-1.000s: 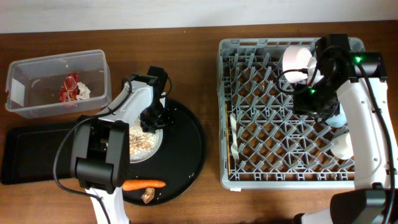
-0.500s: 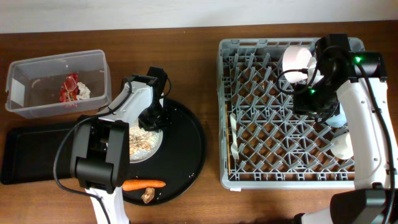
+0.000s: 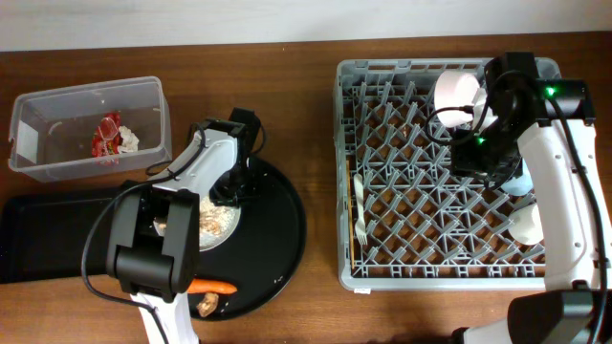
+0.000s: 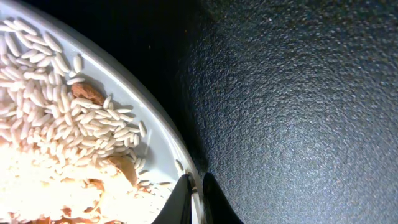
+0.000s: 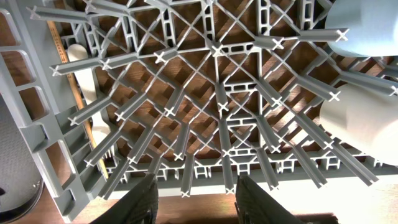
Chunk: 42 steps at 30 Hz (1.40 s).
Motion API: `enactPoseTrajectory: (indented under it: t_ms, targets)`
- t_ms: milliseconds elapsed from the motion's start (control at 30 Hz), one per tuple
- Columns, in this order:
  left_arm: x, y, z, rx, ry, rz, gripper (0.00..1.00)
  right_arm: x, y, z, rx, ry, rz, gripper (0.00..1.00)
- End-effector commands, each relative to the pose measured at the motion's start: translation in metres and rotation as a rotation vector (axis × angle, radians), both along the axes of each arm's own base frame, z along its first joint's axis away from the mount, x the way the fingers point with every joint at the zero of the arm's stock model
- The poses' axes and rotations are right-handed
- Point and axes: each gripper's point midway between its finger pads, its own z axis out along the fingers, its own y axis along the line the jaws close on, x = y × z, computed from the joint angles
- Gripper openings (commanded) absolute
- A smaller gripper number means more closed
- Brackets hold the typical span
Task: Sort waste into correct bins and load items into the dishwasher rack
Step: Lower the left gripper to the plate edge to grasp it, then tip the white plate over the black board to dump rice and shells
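1. The plate [image 3: 218, 218] is white and round. It lies on the round tray [image 3: 277, 250], left of centre in the overhead view.
2. It is heaped with white rice [image 4: 56, 137] mixed with brownish scraps [image 4: 87, 93]. Loose grains are scattered up to its rim.
3. The left fingers [image 4: 185, 199] are clenched on the plate's rim at its upper right edge. One tip sits inside the rim and the other outside it, over the tray's pebbled black surface.
4. An orange carrot [image 3: 212, 286] lies near the lower left edge of the round tray, with a small brown lump [image 3: 207, 305] just below it.
5. The clear tub [image 3: 57, 105] at the upper left holds a red wrapper [image 3: 105, 137] and crumpled white paper [image 3: 128, 141] side by side.
6. The shallow black bin [image 3: 48, 239] lies at the left edge of the frame, below the tub and beside the round tray.
7. The grey rack [image 3: 421, 272] fills the right half of the brown counter [image 3: 316, 105].
8. In the rack, a pale bowl [image 3: 457, 91] stands at the top edge. A light-blue cup [image 3: 517, 183] and a cream cup [image 3: 526, 226] sit on the right side, partly behind the right arm.
9. A white fork [image 3: 360, 215] and a wooden chopstick [image 3: 350, 250] lie along the rack's left side.
10. The right fingers [image 5: 144, 200] are spread apart, grasping nothing, above the rack's pegs.
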Motion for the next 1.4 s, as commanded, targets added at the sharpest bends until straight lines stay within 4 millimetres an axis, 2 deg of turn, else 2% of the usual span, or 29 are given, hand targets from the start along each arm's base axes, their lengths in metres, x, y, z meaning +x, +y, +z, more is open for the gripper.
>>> enactPoseTrajectory:
  t_ms: [0,133,233,333,433,700,833,967,1067,1167,1367]
  targets:
    - [-0.027,0.022,-0.03,0.09,0.123,-0.007,0.01,0.001,-0.002,0.003,-0.002,-0.008,-0.003,0.44]
    - [-0.02,0.021,-0.018,0.094,0.112,-0.008,0.01,0.0,-0.002,0.003,-0.002,-0.007,-0.003,0.44]
    - [-0.013,0.023,-0.002,0.123,0.081,-0.023,0.0,0.0,-0.002,0.003,-0.002,-0.007,-0.003,0.44]
    - [-0.005,0.014,0.016,0.12,0.02,-0.047,0.0,0.0,-0.002,0.003,-0.003,-0.007,-0.003,0.44]
    - [-0.005,0.008,0.027,0.115,-0.01,-0.066,0.0,0.0,-0.002,0.003,-0.002,-0.007,-0.003,0.44]
    - [-0.004,0.011,0.062,0.147,-0.081,-0.076,0.0,0.0,-0.002,0.003,-0.003,-0.007,-0.003,0.44]
    - [-0.005,0.013,0.093,0.133,-0.159,-0.071,0.0,0.0,-0.002,0.003,-0.003,-0.007,-0.003,0.44]
    - [-0.012,0.026,0.114,0.193,-0.163,-0.076,0.0,0.0,-0.002,0.003,-0.002,-0.006,-0.003,0.44]
    - [-0.007,0.043,0.135,0.191,-0.167,-0.057,0.0,-0.001,-0.004,0.003,-0.01,-0.001,-0.003,0.44]
    - [0.0,0.073,0.146,0.191,-0.173,0.012,0.0,-0.001,-0.004,0.003,-0.01,-0.001,-0.003,0.44]
    - [0.007,0.136,0.143,0.118,-0.188,0.179,0.0,-0.002,-0.004,0.003,-0.01,0.003,-0.003,0.44]
